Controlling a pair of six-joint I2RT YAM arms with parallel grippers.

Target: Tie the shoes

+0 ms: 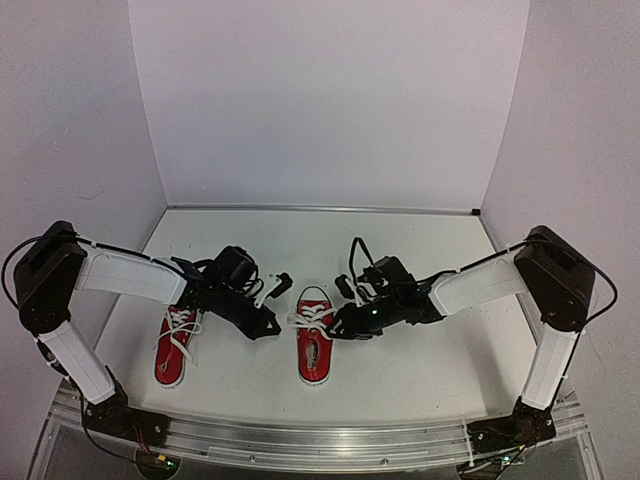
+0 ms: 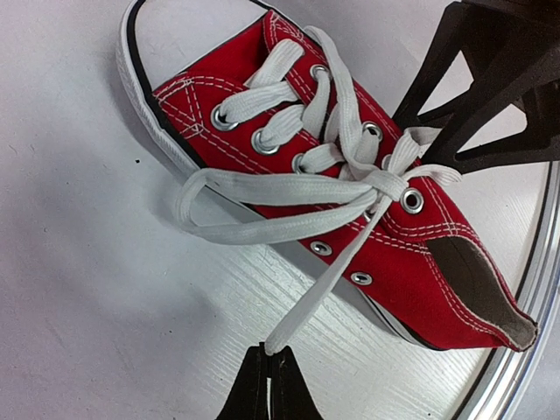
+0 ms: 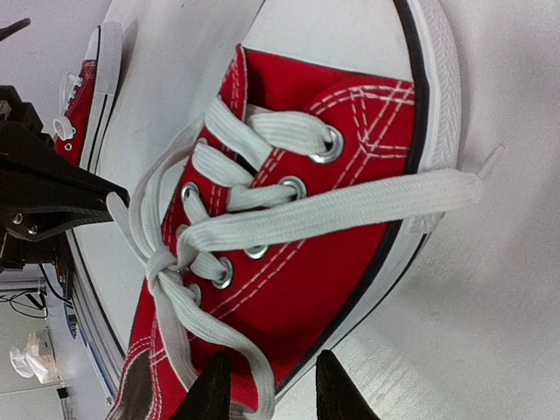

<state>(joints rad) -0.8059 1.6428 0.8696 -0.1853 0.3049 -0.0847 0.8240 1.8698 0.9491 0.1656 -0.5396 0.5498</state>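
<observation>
White table (image 2: 79, 289), red shoe (image 2: 420, 254) — lace (image 2: 319, 276) pinched by left fingers (image 2: 249, 394)

The scene is overlooked from above and behind the arms (image 1: 120, 275) by the top external camera, tilted down and forward from well back, so that the table (image 1: 430, 370), the outer shoe (image 1: 172, 352) and the middle shoe (image 1: 315, 345) are all taken in. The left wrist camera is carried close over the middle shoe, aimed down past the left gripper (image 2: 268, 354), while the right wrist camera is set equally close on the opposite side, behind the right gripper (image 3: 272, 359). That shoe is shared by all three views, and the opposite gripper is caught at the edge of each wrist view.
</observation>
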